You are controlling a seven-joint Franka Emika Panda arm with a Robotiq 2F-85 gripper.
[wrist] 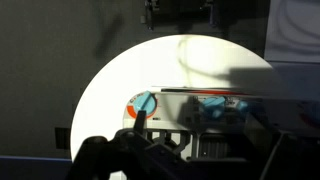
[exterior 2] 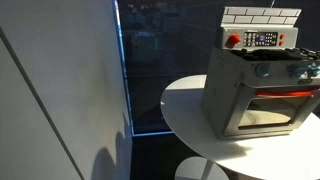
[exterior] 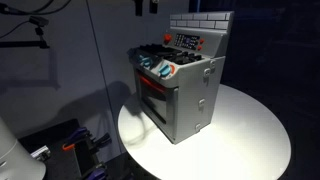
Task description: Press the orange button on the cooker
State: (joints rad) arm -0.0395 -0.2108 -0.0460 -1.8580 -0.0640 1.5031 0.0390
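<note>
The grey cooker (exterior: 185, 95) stands on a round white table (exterior: 250, 140); it also shows in the exterior view from the oven side (exterior 2: 255, 90). A red-orange round button (exterior: 152, 50) sits on its control panel below the brick-patterned back, and shows in both exterior views (exterior 2: 233, 40). Blue-and-orange knobs (exterior: 160, 68) line the front. The wrist view looks down on the cooker (wrist: 215, 110) and a knob (wrist: 143, 104). My gripper (wrist: 190, 150) is above the cooker, dark at the picture's bottom, its fingers apart and empty. The arm is partly in the first exterior view.
The table's edge (wrist: 100, 90) curves round the cooker with bare white surface (exterior 2: 185, 105) beside it. A dark glass panel (exterior 2: 150, 70) and a pale wall (exterior 2: 50, 90) stand near the table. Cables and gear (exterior: 70, 145) show to the left of the table.
</note>
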